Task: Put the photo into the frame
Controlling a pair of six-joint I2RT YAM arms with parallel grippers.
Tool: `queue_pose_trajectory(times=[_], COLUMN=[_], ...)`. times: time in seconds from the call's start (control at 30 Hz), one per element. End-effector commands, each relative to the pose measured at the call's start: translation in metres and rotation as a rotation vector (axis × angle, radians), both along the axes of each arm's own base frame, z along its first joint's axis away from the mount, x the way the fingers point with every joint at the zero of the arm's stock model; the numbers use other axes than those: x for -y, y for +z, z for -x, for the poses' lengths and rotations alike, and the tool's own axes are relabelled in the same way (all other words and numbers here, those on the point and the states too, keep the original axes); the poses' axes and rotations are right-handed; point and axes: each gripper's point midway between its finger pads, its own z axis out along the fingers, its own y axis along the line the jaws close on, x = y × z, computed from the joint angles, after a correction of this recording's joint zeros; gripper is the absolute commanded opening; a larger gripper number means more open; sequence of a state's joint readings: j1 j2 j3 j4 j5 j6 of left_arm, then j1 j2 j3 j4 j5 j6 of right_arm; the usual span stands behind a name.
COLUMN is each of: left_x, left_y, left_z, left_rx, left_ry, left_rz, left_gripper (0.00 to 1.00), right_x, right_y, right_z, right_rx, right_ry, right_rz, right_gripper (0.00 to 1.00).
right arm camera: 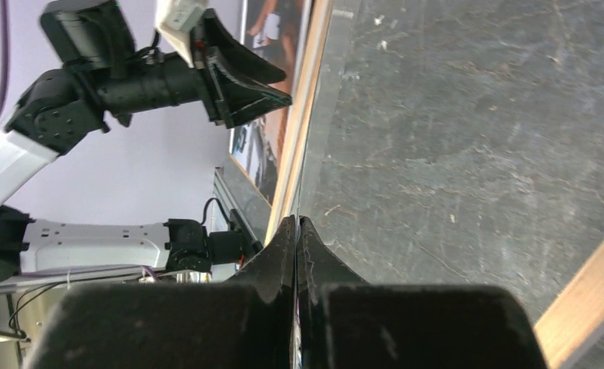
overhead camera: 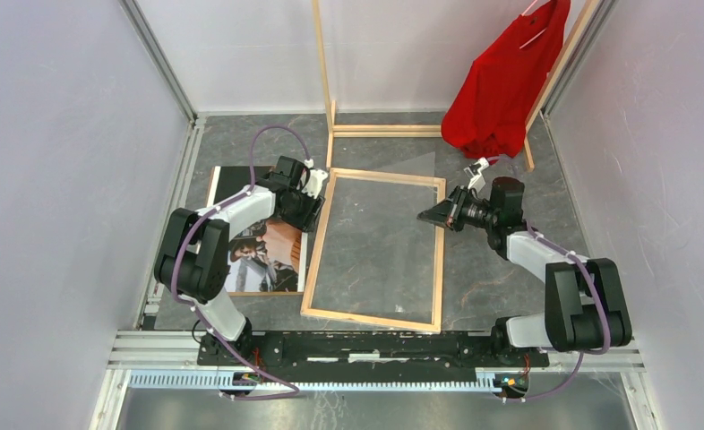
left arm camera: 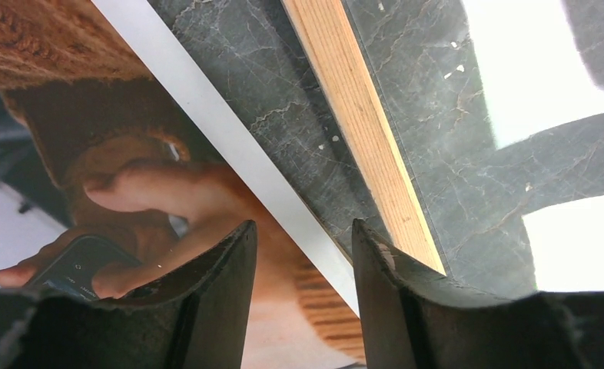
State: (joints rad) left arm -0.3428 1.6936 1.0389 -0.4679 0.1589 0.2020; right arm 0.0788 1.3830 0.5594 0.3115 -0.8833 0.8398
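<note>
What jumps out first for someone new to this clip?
A red shirt hangs on the rack at the back right. Mid-table, the shut right gripper holds a clear pane tilted up over the frame. The open left gripper hovers over the photo at the frame's left.

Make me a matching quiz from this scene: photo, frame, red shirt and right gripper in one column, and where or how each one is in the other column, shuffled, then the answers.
Column one:
1. photo
2. frame
3. red shirt
4. right gripper

Column two:
A. hanging on the wooden rack at the back
B. shut on the edge of the clear sheet
C. lying flat, left of the frame
D. lying flat in the middle, wood side up

Pairs: 1-C, 2-D, 3-A, 4-B
</note>
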Motion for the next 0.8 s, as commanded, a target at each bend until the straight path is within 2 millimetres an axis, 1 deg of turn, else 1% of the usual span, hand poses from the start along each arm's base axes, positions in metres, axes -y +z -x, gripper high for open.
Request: queue_pose_trajectory(times=[0.0,0.17,0.3,0.43,0.5,0.63,0.77], left_x=[0.002,0.001,-0.001,0.000,0.000,0.001,0.002], left_y=[0.001,0.002,0.001,0.000,0.001,0.000,0.004], left_z=[-0.006,-0.004,-0.003,-0.002,-0.002,-0.001,-0.001], left_rx=[0.023,0.022,0.020,0.016,0.016,0.012,0.010], left_ry=[0.017,0.015,0.012,0.010,0.009,0.008,0.009], left_rz=[0.007,0.005,-0.001,0.000,0.004,0.004,0.012], left_gripper=[0.55,0.53,0.50,0.50,0.49,0.40,0.37], right_x=[-0.007,-0.007,-0.009,-0.008,-0.009,-0.014,-0.023], right_y=[0.033,0.025,0.025,0.019,0.019,0.041,0.054], right_z=[-0.001,0.004,0.010,0.010,0.012,0.016,0.016], right_rx=[0.126,0.094,0.074,0.050,0.037,0.047,0.048], right_ry=[0.019,0.009,0.004,-0.009,-0.014,-0.010,0.001], right_rz=[-0.084,-0.111,-0.155,-0.156,-0.181,-0.297,-0.329], right_gripper=[0.00,0.00,0.00,0.00,0.00,0.00,0.00])
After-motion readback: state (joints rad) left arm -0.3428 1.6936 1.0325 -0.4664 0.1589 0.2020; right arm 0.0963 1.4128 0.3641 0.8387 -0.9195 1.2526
